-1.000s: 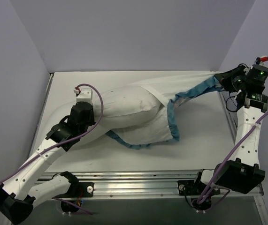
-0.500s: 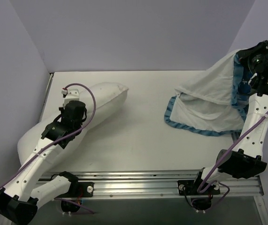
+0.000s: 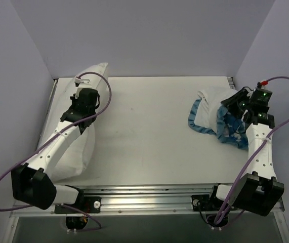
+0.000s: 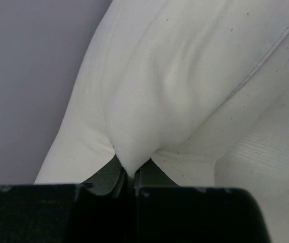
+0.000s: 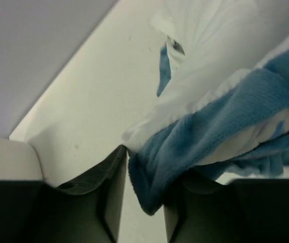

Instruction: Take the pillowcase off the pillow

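Note:
The plain white pillow [image 3: 79,151] stands on end along the table's left edge, leaning toward the left wall. My left gripper [image 3: 87,92] is shut on a pinch of its fabric near the top. In the left wrist view the pillow [image 4: 184,76] bulges out from the closed fingertips of that gripper [image 4: 129,172]. The pillowcase [image 3: 208,107] lies crumpled at the far right of the table, white side and teal ruffle showing, fully off the pillow. My right gripper [image 3: 229,107] sits at its right side. In the right wrist view the jaws of this gripper [image 5: 147,172] stand apart with the pillowcase's teal edging [image 5: 220,116] hanging loose between them.
The white table [image 3: 149,131] lies between the two fabrics. Grey walls close in the left, back and right sides. A metal rail [image 3: 149,195] with the arm bases runs along the near edge.
The right gripper has come down from high at the right and set the pillowcase in a heap on the table. The left gripper has swung the pillow upright against the left wall.

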Available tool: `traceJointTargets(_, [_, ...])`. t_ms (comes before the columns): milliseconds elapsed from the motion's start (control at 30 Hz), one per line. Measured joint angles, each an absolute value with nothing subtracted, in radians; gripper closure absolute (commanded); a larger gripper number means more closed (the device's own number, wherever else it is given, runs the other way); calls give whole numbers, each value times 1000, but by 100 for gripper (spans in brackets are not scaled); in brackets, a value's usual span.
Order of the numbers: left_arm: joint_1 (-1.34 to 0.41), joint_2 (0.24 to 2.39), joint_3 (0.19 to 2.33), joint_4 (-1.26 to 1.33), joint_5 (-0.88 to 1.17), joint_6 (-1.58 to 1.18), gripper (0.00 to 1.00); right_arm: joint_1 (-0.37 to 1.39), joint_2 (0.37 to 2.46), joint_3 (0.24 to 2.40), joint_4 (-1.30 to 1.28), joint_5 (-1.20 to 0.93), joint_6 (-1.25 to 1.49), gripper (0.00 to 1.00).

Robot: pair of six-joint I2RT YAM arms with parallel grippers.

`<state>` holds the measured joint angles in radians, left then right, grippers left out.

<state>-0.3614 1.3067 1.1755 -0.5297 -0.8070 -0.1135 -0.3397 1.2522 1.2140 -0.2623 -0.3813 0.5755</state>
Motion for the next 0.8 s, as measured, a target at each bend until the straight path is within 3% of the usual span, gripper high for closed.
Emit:
traceJointTargets(100, [-335,1424,1210,-445,-789,-89,78,-323,1217,1063,-263,-402,577,37])
traceJointTargets(167, [-324,1482,1245,-418,-764,-84,70,-302,1200,1011,-267,-405,574,28])
traceJointTargets(233, [-319,1517,1284,-417,-715,-95,50,-279,1161,980,-272,-408,570,20])
traceJointTargets(267, [-319,1520,1299,-418,-687,-103,32,-269,1139,976,-276,-409,567,15])
traceJointTargets(333, [-320,1507,1321,-422,-628,-126,19,-258,1085,977,-278,-410,550,12])
traceJointTargets(500, [-334,1365,1346,-440,-485,-198,3,-231,994,1026,-332,-397,508,5])
traceJointTargets(800, [-341,980,1440,-628,-354,-259,6,-155,965,1272,-475,-311,412,0])
